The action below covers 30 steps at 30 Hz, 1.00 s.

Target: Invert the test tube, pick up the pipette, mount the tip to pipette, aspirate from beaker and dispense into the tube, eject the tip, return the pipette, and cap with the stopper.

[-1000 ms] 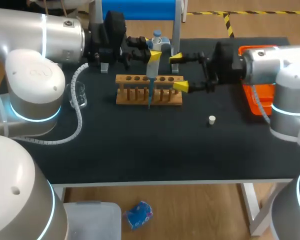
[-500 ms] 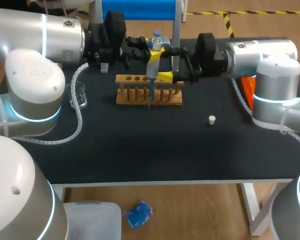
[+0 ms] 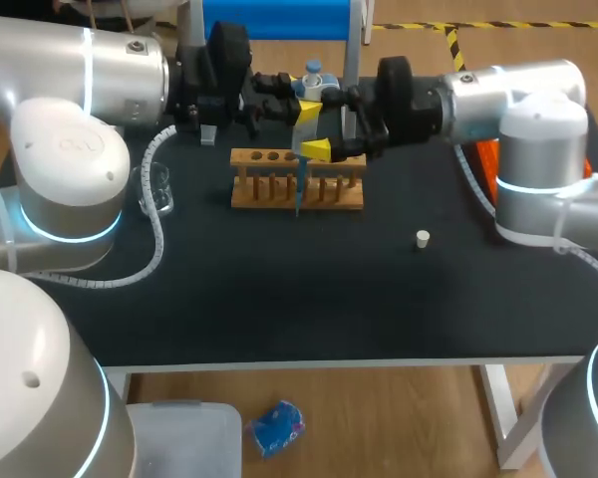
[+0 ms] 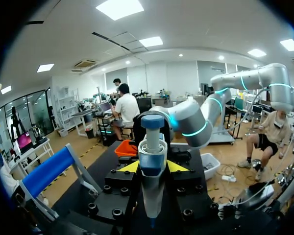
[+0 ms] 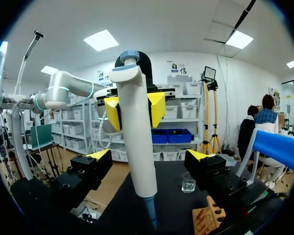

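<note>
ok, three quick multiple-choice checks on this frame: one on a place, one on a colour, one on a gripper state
1. Where is the white stopper?
A. On the table, right of the wooden rack
B. In a hole of the rack
C. On top of the rack

2. What colour is the plunger button of the pipette?
A. Red
B. Blue
C. Green

3. How is the right gripper?
A. Shut on the stopper
B. Shut on the pipette
C. Open, a finger on each side of the pipette

Answers:
1 A: it lies alone on the dark surface, apart from the rack.
2 B: the left wrist view shows it blue.
3 C: the right wrist view shows gaps between its fingers and the pipette, which the left gripper clamps.
</note>
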### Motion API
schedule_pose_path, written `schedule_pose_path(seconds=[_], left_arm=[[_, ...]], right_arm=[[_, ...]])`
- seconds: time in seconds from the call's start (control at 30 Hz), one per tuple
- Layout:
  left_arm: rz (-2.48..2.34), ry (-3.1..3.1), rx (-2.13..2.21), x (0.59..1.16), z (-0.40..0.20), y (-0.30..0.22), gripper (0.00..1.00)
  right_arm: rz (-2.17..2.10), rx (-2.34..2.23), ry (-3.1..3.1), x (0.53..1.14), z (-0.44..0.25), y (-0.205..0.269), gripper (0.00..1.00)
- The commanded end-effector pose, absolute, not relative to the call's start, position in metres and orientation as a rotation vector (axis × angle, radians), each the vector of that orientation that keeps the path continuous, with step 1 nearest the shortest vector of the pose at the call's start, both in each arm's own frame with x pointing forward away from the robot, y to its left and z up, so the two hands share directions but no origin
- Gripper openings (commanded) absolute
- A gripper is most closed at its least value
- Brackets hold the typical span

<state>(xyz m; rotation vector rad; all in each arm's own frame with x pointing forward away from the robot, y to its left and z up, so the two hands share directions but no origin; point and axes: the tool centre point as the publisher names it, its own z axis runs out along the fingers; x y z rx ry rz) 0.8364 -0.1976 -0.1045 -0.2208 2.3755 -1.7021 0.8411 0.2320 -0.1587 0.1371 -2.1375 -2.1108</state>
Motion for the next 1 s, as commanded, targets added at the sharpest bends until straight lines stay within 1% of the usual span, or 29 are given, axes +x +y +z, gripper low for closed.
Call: schedule_pose_path(seconds=[0.03,0.4,0.43,0.47,0.5,0.57,0.7,0.83,0.87,0.9,0.93,0.97,1.0], left_arm=[[-1.704,2.375,-0.219,0.8367,-0.1043,-0.1974,0.0],[-1.704,2.375,-0.219,0.8367,-0.1043,-0.1974,0.0],[-1.704,2.375,-0.219,0.8367,-0.1043,-0.1974,0.0],[-1.704,2.375,-0.219,0.8367,-0.1043,-0.1974,0.0],[-1.704,2.375,-0.219,0.8367,-0.1043,-0.1974,0.0],[-1.704,2.375,-0.219,0.8367,-0.1043,-0.1974,0.0],[-1.704,2.375,-0.219,0.8367,-0.1043,-0.1974,0.0],[-1.704,2.375,-0.219,0.8367,-0.1043,-0.1974,0.0],[-1.704,2.375,-0.219,0.8367,-0.1043,-0.1974,0.0],[-1.704,2.375,-0.219,0.8367,-0.1043,-0.1974,0.0],[-1.704,2.375,-0.219,0.8367,-0.1043,-0.1974,0.0],[-1.704,2.375,-0.219,0.8367,-0.1043,-0.1974,0.0],[-1.704,2.375,-0.219,0.8367,-0.1043,-0.1974,0.0]], right_arm=[[-2.115,0.142,-2.15,0.8412,-0.1572,0.2356,1.0],[-2.145,0.15,-2.145,0.8427,-0.1547,0.2371,1.0],[-2.149,0.146,-2.14,0.843,-0.1555,0.2372,0.95],[-2.15,0.146,-2.14,0.8432,-0.1561,0.2374,0.81],[-2.15,0.144,-2.141,0.8433,-0.1565,0.2376,0.71],[-2.154,0.141,-2.136,0.8434,-0.1568,0.238,0.59],[-2.166,0.144,-2.13,0.8446,-0.1541,0.2379,0.55],[-2.18,0.148,-2.122,0.8452,-0.1524,0.2379,0.55],[-2.183,0.148,-2.121,0.8452,-0.1524,0.238,0.56],[-2.185,0.147,-2.119,0.8451,-0.1522,0.2384,0.6],[-2.186,0.147,-2.117,0.8448,-0.1522,0.2391,0.62],[-2.186,0.147,-2.116,0.8443,-0.1526,0.2401,0.71],[-2.187,0.148,-2.113,0.8439,-0.1528,0.2408,0.73]])
